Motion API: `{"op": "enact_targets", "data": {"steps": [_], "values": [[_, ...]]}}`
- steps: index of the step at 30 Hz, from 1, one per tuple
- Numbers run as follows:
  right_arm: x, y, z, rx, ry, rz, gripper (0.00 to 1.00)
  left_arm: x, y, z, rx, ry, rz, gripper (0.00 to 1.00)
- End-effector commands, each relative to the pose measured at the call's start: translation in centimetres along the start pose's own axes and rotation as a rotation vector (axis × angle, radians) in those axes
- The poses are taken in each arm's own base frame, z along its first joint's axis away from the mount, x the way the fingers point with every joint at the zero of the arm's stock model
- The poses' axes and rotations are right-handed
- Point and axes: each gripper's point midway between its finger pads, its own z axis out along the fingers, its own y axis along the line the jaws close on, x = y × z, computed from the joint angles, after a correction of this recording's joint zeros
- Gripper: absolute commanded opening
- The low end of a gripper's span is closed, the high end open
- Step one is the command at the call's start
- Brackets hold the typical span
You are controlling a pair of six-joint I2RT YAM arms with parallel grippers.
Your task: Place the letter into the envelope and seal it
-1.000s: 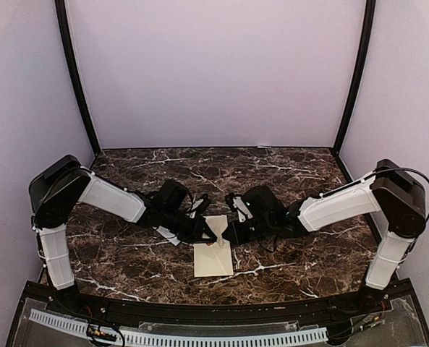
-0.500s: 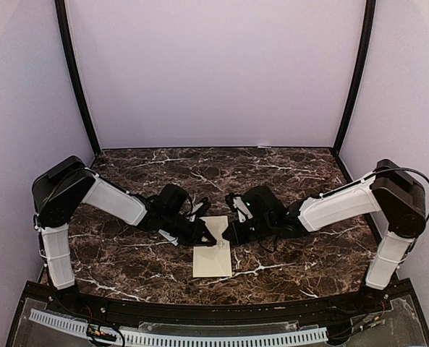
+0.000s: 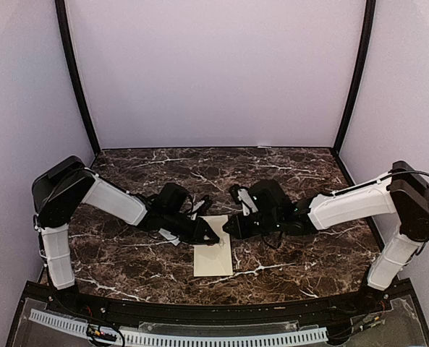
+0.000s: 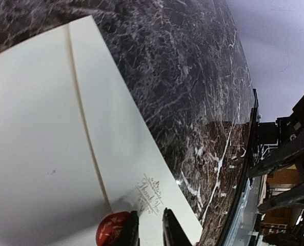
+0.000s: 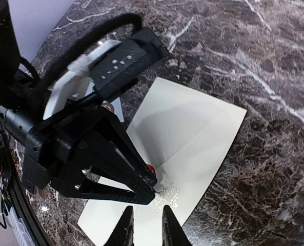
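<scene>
Since 0.5 s ago the right arm has swung outward to the right, and the far part of the envelope (image 3: 213, 260) now lies flatter on the marble table (image 3: 286, 173).

The envelope sits between the 2 arms, near the front edge, flap side up. A red seal (image 4: 112, 230) sits at the flap's tip beside a gold printed motif (image 4: 150, 193). The letter is nowhere in view. It is presumably inside, but that cannot be confirmed.

The left gripper (image 3: 215, 237) has its fingers drawn almost together, pinching nothing, with the tips down on the paper just beside the seal. The right gripper (image 3: 226, 230) is likewise nearly pressed together and empty. It is poised over the envelope's right part near the motif, not touching it.

**Risks**
- The left tips look to land next to the seal, not on it, so the flap may fail to stick and could spring up.
- Any sideways drag could slide the light envelope across the smooth stone.
- The 2 grippers sit very close together, so a small inward move by either could knock them together.
</scene>
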Motion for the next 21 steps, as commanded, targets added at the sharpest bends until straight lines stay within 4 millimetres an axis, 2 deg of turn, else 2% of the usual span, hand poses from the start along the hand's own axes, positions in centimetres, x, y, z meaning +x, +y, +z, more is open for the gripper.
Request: {"op": "enact_targets", "data": {"steps": [1, 5, 8, 10, 14, 16, 18, 20, 21], "values": [[-3.0, 0.6, -2.4, -0.001, -0.113, 0.011, 0.20, -4.4, -5.1, -2.9, 0.034, -0.130, 0.144, 0.23], [-4.8, 1.0, -4.5, 0.007, -0.172, 0.000, 0.31, -6.9, -8.0, -6.1, 0.025, -0.246, 0.238, 0.36], [-5.9, 0.7, -5.7, 0.027, -0.214, -0.001, 0.41, -7.9, -8.6, -8.6, 0.005, -0.314, 0.273, 0.43], [-6.5, 0.3, -6.3, 0.039, -0.234, -0.001, 0.50, -8.4, -7.9, -9.9, -0.020, -0.345, 0.277, 0.47], [-7.3, -1.9, -6.8, 0.088, -0.252, 0.009, 0.69, -9.6, -4.7, -12.9, -0.071, -0.425, 0.245, 0.60], [-7.6, -3.5, -6.8, 0.116, -0.256, 0.015, 0.77, -10.4, -2.2, -14.7, -0.126, -0.482, 0.219, 0.65], [-8.0, -5.5, -7.0, 0.154, -0.263, 0.020, 0.84, -11.0, 0.4, -16.6, -0.189, -0.534, 0.203, 0.69], [-8.6, -8.2, -7.6, 0.202, -0.277, 0.038, 0.89, -11.8, 3.8, -19.4, -0.275, -0.605, 0.164, 0.72], [-8.7, -9.5, -7.9, 0.222, -0.281, 0.048, 0.91, -11.3, 5.1, -20.1, -0.305, -0.616, 0.152, 0.73]]}}
